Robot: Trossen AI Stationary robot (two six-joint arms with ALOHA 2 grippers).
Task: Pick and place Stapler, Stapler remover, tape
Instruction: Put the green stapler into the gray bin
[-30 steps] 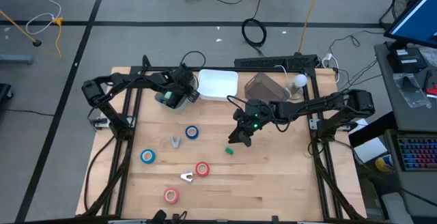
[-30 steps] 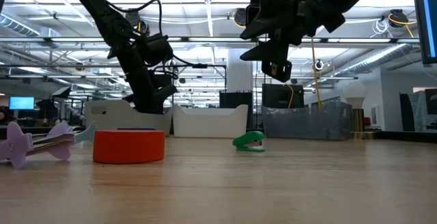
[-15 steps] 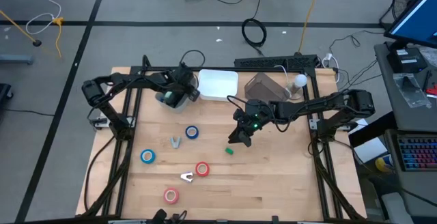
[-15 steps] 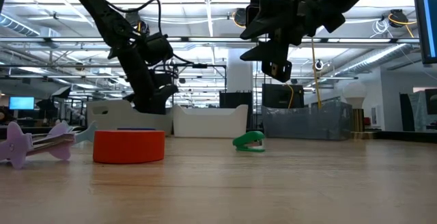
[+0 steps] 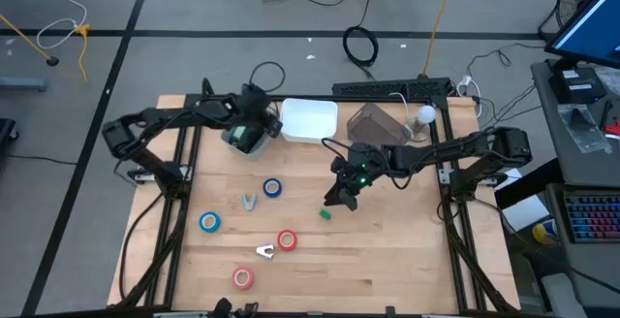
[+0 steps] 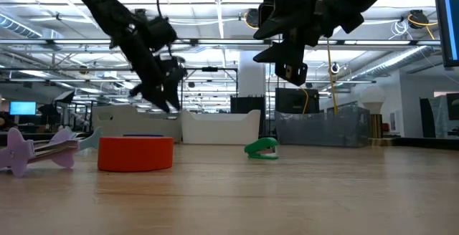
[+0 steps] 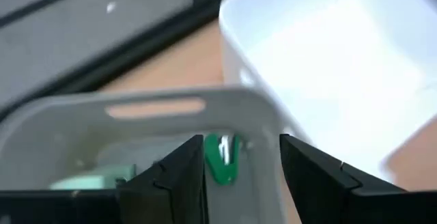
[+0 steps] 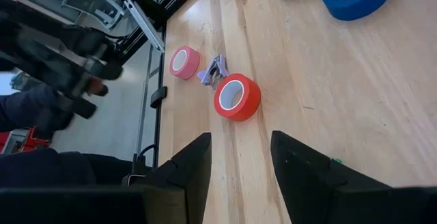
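From above, the left gripper (image 5: pixel 248 132) hangs at eleven o'clock over a grey bin (image 5: pixel 231 141). The right gripper (image 5: pixel 341 196) hovers just above a small green stapler (image 5: pixel 326 214), mid-desk.

Left wrist view: fingers parted, empty, a green stapler (image 7: pixel 224 159) binned below.

Right wrist view: fingers apart; red tape (image 8: pixel 237 97) waits beyond. Likely next: the left gripper backs away from the bin.

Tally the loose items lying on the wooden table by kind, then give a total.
Blue tape rolls: 2
Red or pink tape rolls: 2
Small green stapler: 1
Pale claw-shaped staple removers: 2
Total: 7
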